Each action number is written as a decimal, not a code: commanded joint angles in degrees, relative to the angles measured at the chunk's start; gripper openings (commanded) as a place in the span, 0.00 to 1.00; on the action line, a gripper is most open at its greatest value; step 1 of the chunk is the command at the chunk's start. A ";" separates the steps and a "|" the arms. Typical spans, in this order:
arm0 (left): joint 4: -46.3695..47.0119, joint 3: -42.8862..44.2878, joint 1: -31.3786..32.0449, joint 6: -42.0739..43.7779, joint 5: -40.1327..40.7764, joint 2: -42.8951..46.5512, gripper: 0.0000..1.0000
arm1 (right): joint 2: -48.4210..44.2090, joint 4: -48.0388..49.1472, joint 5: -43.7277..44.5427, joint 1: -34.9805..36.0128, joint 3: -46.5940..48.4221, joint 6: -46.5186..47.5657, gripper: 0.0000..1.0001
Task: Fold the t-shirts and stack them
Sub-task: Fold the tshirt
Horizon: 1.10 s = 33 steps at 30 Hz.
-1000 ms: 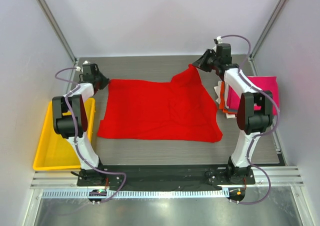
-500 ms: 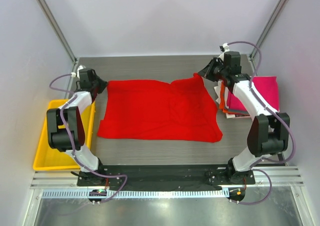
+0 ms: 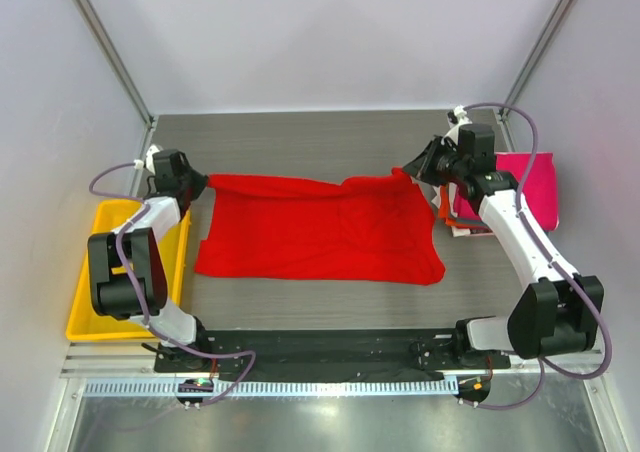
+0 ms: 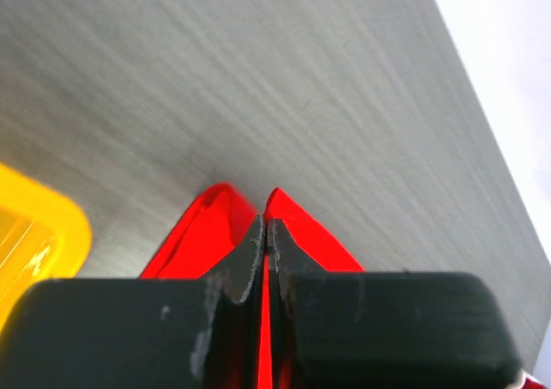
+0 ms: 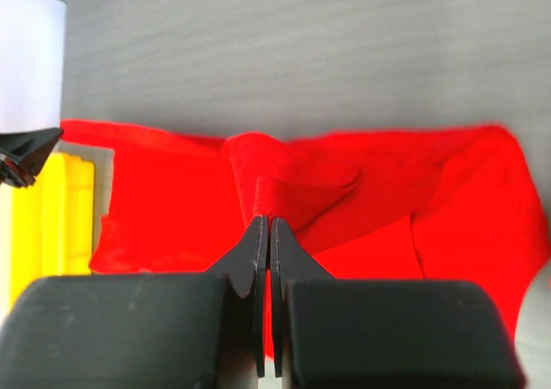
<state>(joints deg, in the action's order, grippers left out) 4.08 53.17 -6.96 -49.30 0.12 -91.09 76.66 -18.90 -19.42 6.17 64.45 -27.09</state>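
Grey table [image 3: 320, 137] under white walls, and from above the red t-shirt [image 3: 310, 237] lies spread mid-table, its long axis running left to right. The left gripper [image 3: 197, 184] pinches the far-left corner and the right gripper [image 3: 413, 169] the far-right one, so the cloth's body lies nearward of both. A yellow tray [image 3: 85, 292] sits at left, a folded magenta-pink t-shirt [image 3: 535, 177] at right. On the left wrist, the jaws are clamped tight on a red fold. On the right wrist, the fingers are closed on a raised tuck, the shirt stretching away leftward. The fold looks set to travel from the far edge toward the near hem.
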 commanded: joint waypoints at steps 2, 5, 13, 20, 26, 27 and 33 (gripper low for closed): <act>4.80 -3.23 -0.51 -0.01 0.06 4.86 0.00 | -5.55 -1.76 0.00 0.42 -3.35 0.46 0.01; 5.42 -4.74 -0.51 0.08 0.06 7.06 0.00 | -8.45 -2.29 0.52 0.42 -5.98 0.20 0.01; 5.76 -8.60 -0.51 -0.89 -1.53 8.82 0.00 | -14.17 -2.02 2.27 0.59 -13.46 -2.52 0.01; 6.03 -12.03 -0.42 -0.98 -1.00 10.32 0.00 | -19.53 -1.93 3.42 0.51 -19.88 -4.81 0.01; 4.71 -13.96 -0.51 -0.71 -0.65 12.77 0.00 | -22.96 -2.20 2.98 0.51 -23.92 -7.00 0.01; 4.19 -14.32 -0.51 -0.80 -0.56 12.95 0.00 | -23.31 -2.37 3.07 0.51 -24.45 -7.18 0.01; 2.60 -17.21 -0.42 -1.76 -0.56 14.45 0.00 | -26.74 -2.55 2.98 0.59 -29.28 -9.38 0.02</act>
<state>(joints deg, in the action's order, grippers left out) 6.96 37.67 -7.05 -50.61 -1.10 -78.54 52.21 -22.35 -16.75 6.42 36.62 -34.35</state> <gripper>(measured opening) 0.005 0.036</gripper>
